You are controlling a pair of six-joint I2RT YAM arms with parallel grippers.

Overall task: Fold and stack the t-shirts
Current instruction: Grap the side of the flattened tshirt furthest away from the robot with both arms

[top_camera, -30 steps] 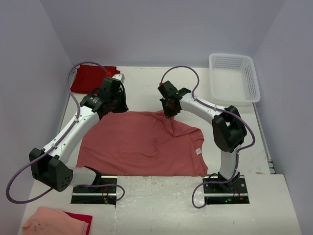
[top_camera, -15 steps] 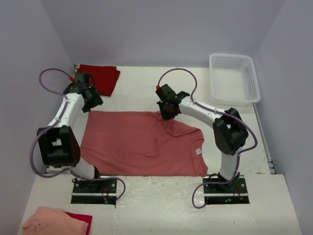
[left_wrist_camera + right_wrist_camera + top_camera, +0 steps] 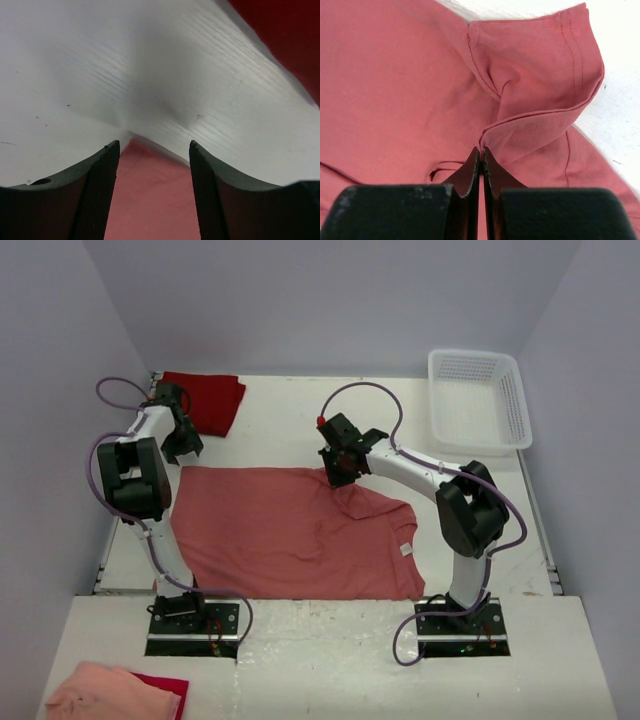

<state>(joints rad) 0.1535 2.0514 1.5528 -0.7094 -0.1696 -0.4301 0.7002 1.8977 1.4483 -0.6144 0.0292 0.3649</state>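
At table centre, one of two shirts: the salmon shirt lies spread flat, one white label at its right edge, and its far right sleeve is bunched into a raised fold. The second, the crimson shirt, lies folded at the far left corner, apart from the first.

The right gripper sits at the far edge of the salmon shirt. In the wrist view its two fingers are pressed together, with a fold of the shirt's cloth caught at their tips. The left gripper is over bare table between the two shirts. In its wrist view the two fingers stand apart and hold nothing; the far left corner of the salmon shirt lies below the gap, and the crimson shirt is at upper right.

One white mesh basket stands at the far right. One peach cloth lies crumpled at the near left, with a strip of red cloth at its right side.
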